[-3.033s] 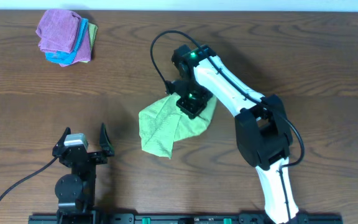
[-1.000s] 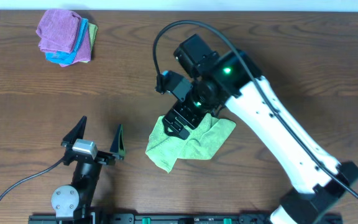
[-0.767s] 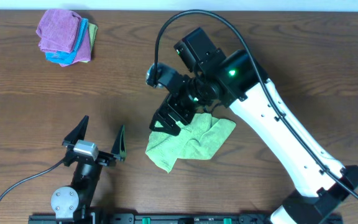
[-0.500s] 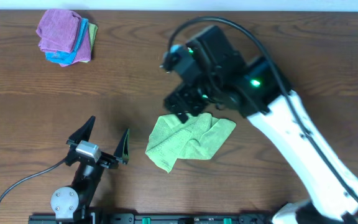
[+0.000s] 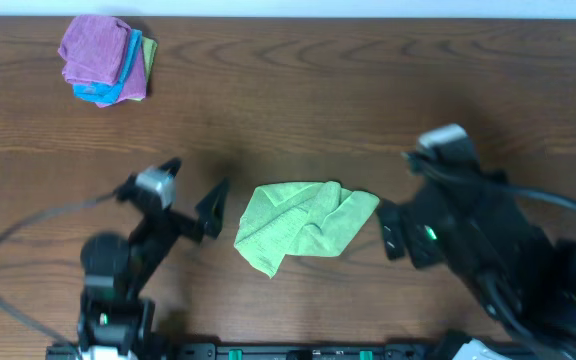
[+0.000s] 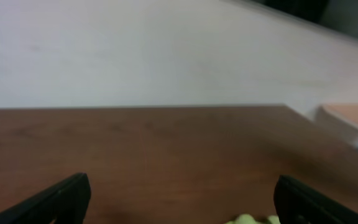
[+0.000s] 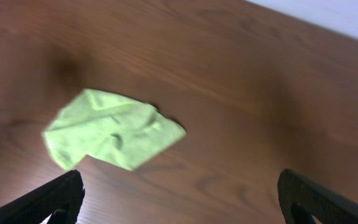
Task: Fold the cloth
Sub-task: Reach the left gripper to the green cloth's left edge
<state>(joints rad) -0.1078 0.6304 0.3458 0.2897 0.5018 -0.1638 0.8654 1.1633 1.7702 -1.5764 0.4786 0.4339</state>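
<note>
Cloth (image 5: 303, 222) lies crumpled, free; left tool (image 5: 196, 180) gaping, raised beside it; right tool (image 7: 179, 180) gaping, angled down above

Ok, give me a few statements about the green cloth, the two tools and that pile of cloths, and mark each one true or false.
1. The cloth lies on the table between the two arms. True.
2. The left tool and the right tool are both open. True.
3. The right tool is gripping the cloth. False: it holds nothing and is clear of the cloth, off to its side.
4. The cloth is spread flat as a full square. False: it is rumpled, with parts lying over one another.
5. A pile of cloths with a purple one on top sits near the table's far left corner. True.
</note>
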